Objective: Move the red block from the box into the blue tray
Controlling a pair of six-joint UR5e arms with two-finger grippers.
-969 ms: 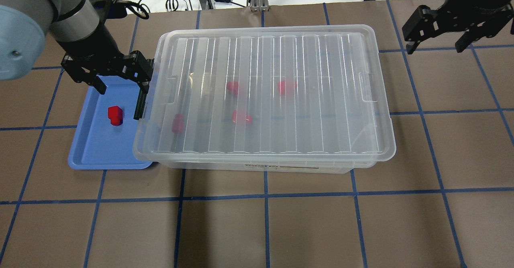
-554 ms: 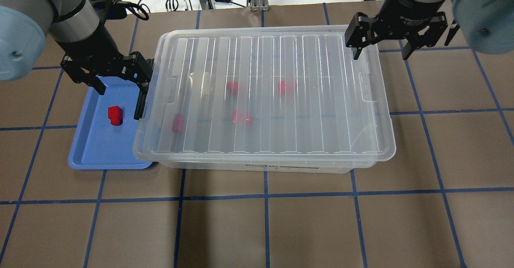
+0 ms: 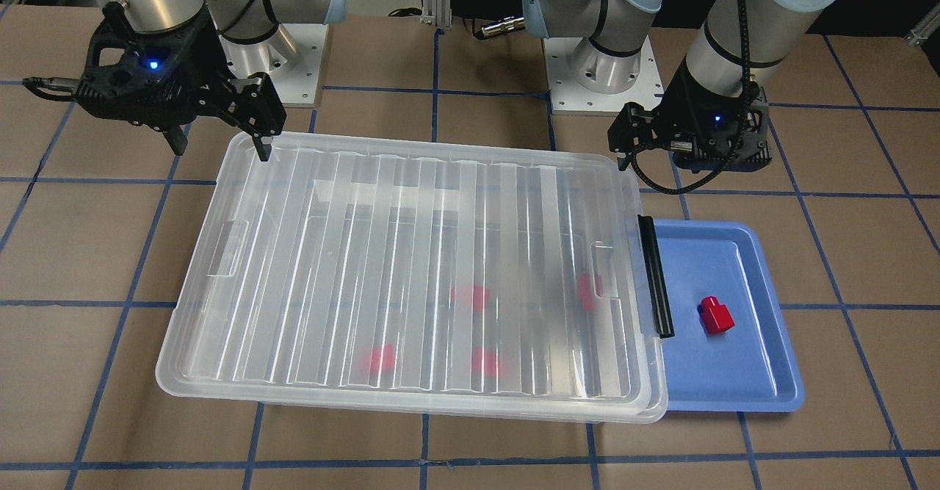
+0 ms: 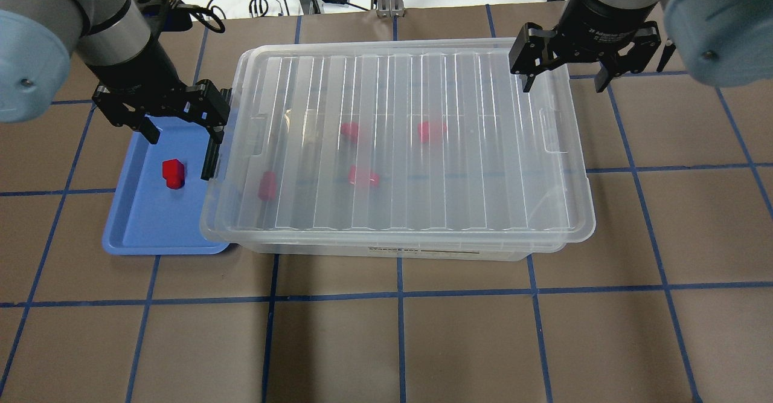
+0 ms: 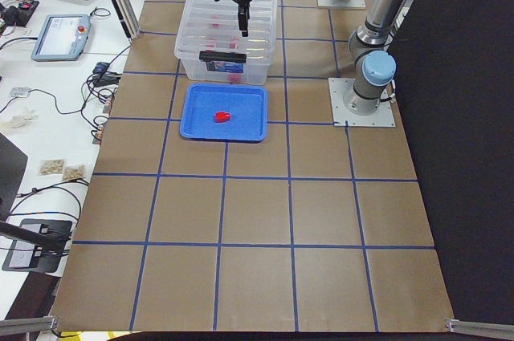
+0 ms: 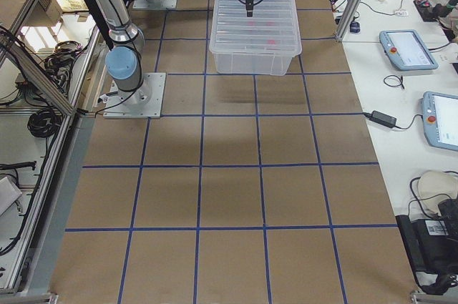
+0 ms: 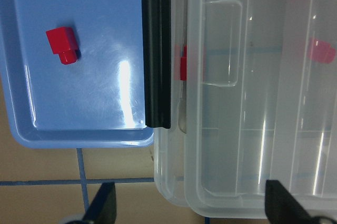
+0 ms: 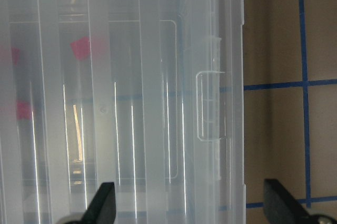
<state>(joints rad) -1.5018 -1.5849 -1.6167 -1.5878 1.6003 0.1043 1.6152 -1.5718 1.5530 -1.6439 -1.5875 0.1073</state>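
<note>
Looking across a brown matte table (image 4: pixel 386 342) ruled into squares by blue tape lines, spreading flat far beyond both grippers, with a white bench (image 5: pixel 56 128) of cables and screen pendants along the side away from the arm bases. Finding the box (image 4: pixel 338 249), a large clear plastic bin, sitting under and between the two grippers, its long axis running from one to the other, closed by a ribbed translucent lid (image 4: pixel 483 167) streaked with glare. Spotting the blue tray (image 4: pixel 151 228), shallow, smooth and round-cornered with a raised rim, lying below the left gripper, just beside the box at that end. Holding the left gripper (image 4: pixel 184 132) spread wide and gripping nothing, above the seam where tray meets box. Hanging the right gripper (image 4: pixel 564 83) equally wide and equally bare over the lid's opposite end, one finger above the ribs, the other outside the rim. Noting a black bar (image 3: pixel 656 275), straight and narrow, running along the box end beneath the left gripper. Seeing the red block (image 4: pixel 173 173), glossy hard plastic, lying on its side on the tray floor below the left gripper, toward the finger farther from the box and apart from the rim, long axis roughly parallel to the black bar, round peg pointing toward the arm bases. Making out four more red blocks (image 4: pixel 363 177) as blurred pink patches through the lid, inside the box, between the two grippers.
</note>
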